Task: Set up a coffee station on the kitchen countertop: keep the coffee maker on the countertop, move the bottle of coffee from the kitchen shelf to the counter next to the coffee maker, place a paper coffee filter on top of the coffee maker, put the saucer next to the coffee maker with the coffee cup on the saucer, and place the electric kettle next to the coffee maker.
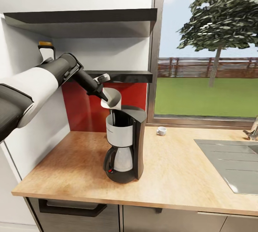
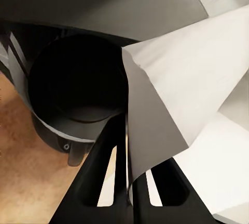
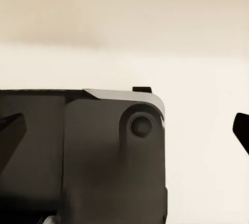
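Note:
The black-and-silver coffee maker stands on the wooden countertop near the left wall. My left gripper is shut on a white paper coffee filter, holding it tilted just above the machine's top. In the left wrist view the filter is pinched between the dark fingers, beside the coffee maker's round dark opening. A small white coffee cup sits by the window sill. A jar with an orange lid stands on the shelf, partly behind my arm. My right gripper is open with nothing in it.
A steel sink is set into the counter at the right, with a faucet behind it. Two dark shelves hang above the coffee maker. A red backsplash lies behind it. A dark boxy part fronts the right wrist camera.

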You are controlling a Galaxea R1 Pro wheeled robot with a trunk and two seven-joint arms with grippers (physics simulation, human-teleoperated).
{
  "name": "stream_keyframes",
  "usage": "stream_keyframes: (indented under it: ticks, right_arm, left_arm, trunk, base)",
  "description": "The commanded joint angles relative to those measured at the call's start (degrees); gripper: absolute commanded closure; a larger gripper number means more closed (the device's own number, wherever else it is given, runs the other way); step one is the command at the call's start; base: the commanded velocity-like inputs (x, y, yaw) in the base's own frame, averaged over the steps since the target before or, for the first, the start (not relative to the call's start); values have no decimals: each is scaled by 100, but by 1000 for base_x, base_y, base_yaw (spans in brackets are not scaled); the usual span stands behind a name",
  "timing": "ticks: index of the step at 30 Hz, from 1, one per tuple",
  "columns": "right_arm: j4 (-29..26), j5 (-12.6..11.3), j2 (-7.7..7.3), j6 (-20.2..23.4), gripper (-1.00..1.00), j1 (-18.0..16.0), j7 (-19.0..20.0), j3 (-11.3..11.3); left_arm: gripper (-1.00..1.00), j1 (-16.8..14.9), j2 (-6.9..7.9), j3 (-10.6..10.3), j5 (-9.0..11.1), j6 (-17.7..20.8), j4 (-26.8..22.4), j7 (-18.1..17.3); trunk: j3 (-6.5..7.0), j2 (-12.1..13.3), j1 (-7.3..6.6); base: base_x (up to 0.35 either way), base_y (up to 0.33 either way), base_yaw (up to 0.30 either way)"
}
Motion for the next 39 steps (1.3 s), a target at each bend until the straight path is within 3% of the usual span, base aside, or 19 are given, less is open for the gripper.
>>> stream_keyframes:
  ticks: [1,16,21,39]
  right_arm:
    - [6,34,1,-18,-100,-4,-19,-25]
    - [6,40,0,-18,-100,0,-22,-25]
    - [6,40,3,-18,-100,0,-21,-25]
    - [15,40,-3,-18,-100,-3,-22,-25]
  left_arm:
    - [100,2,14,16,-62,35,-9,-45]
    - [100,2,64,4,-71,17,190,-43]
    - [100,124,246,4,-71,16,188,-44]
    - [100,502,227,13,-90,6,173,-36]
  trunk:
    - [-2,-4,2]
    - [-2,-4,2]
    - [-2,-4,2]
    - [-2,-4,2]
  base:
    - [0,0,-1]
    - [0,0,0]
    - [0,0,0]
    - [0,0,0]
